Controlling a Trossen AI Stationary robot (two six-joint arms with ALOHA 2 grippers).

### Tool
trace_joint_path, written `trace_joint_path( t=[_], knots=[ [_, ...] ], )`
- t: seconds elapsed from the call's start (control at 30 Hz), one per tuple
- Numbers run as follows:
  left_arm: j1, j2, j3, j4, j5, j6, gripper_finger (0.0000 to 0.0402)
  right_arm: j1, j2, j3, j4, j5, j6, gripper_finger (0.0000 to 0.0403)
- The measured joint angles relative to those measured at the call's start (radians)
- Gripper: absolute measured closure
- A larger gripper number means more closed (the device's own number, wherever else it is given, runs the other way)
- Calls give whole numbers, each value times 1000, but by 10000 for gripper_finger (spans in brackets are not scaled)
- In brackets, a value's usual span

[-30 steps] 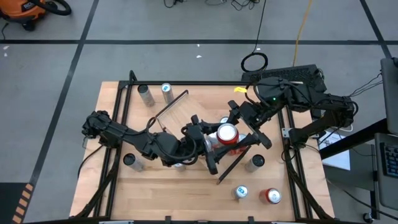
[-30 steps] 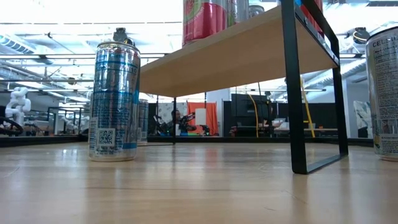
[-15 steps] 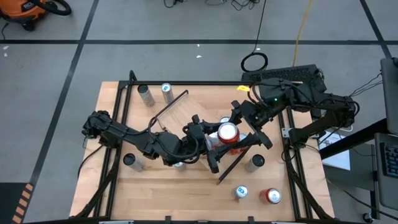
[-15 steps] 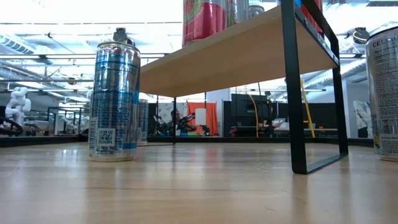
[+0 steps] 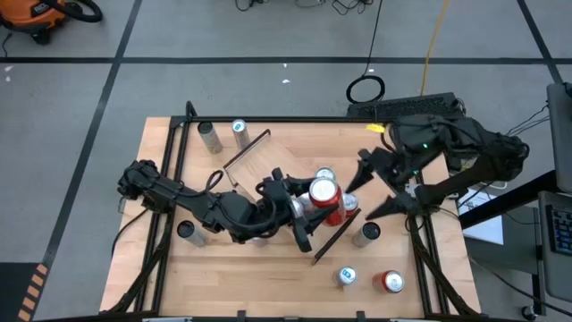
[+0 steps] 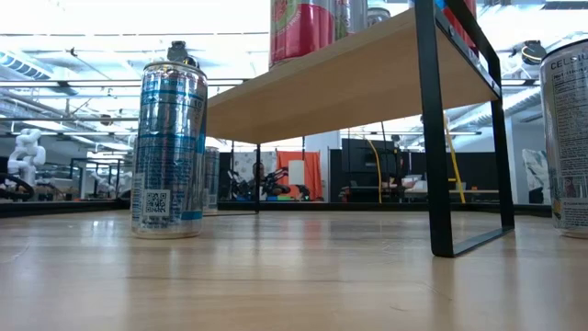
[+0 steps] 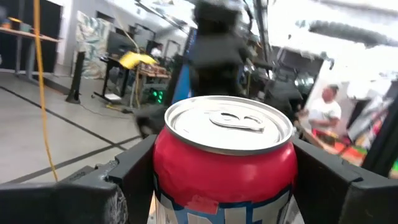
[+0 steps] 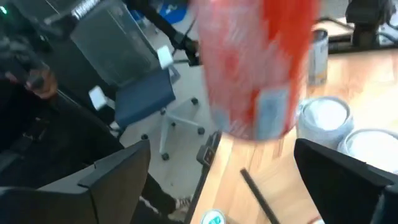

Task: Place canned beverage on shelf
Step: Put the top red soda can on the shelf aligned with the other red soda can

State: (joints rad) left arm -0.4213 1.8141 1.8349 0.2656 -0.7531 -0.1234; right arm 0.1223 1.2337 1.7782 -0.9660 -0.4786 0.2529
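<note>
The left gripper (image 5: 304,207) is clamped on a red can (image 5: 323,199), its dark fingers (image 7: 134,171) pressed to both sides of the can's body just below the silver lid, as the left wrist view shows; the can stands upright over the shelf (image 5: 295,165), near that board's right end, with another silver-topped can (image 5: 324,174) just beside it. The right gripper (image 5: 380,183) hangs to the right of the red can, apart from it, with its two fingers (image 8: 112,171) spread wide and nothing between them. In the low view the shelf (image 6: 349,78) stands raised on black rails with can bottoms visible on top. On the tabletop (image 5: 268,277) around it stand loose cans: a blue-and-silver can (image 6: 169,147) and a red-topped can (image 5: 389,283) near the front right corner.
</note>
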Motion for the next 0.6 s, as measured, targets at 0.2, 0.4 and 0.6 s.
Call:
trace_joint_path(
  t=[0.2, 0.4, 0.6],
  knots=[
    [6, 0, 1, 13, -76, 0, 115, 92, 2, -1, -20, 191, -7, 27],
    [22, 0, 1, 36, -117, 1, 115, 109, 6, -1, 4, 414, 0, 27],
    [43, 0, 1, 58, -118, -27, 115, 109, 10, -1, 46, 484, -2, 27]
  ],
)
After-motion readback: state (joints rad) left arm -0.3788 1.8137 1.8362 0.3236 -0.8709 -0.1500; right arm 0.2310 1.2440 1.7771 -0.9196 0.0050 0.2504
